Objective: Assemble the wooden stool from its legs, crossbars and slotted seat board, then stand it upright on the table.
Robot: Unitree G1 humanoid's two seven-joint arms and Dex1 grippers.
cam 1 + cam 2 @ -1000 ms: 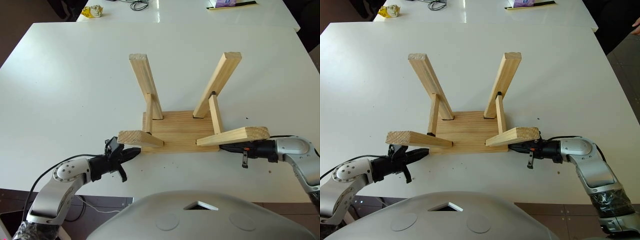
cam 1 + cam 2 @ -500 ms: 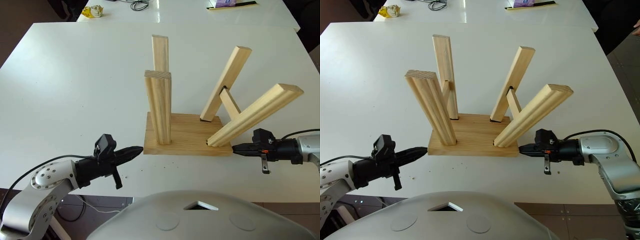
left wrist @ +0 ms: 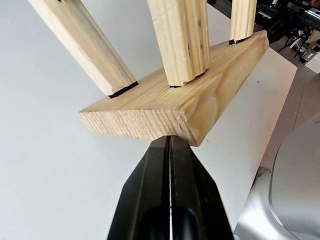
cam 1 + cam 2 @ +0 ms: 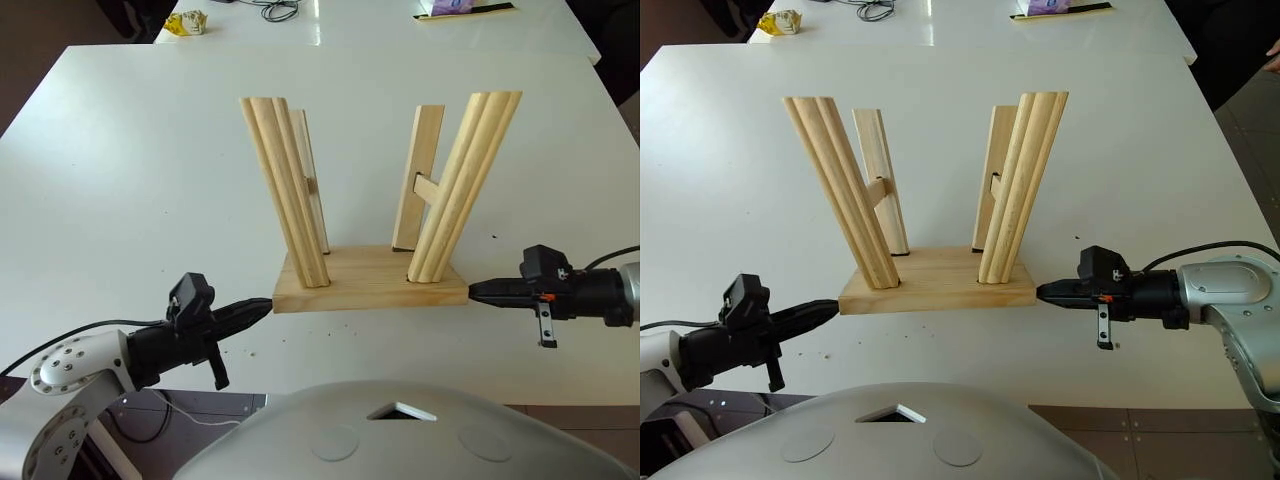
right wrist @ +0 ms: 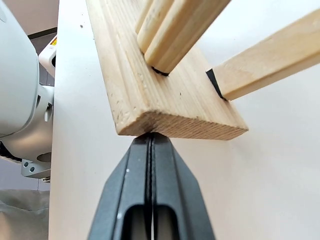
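The seat board [image 4: 370,285] is held up above the table near the middle of the surface's [image 4: 130,180] near edge, legs [image 4: 285,190] pointing up, its long axis running between the left gripper [image 4: 262,304] and right gripper [image 4: 477,290], whose closed, empty jaws each touch one end, neither nearer.

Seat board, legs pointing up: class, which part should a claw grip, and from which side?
Grip the seat board by its short end edges, coming in level from the left and right. The four legs crowd its upper face, while both ends stick out bare and look thin enough to pinch.
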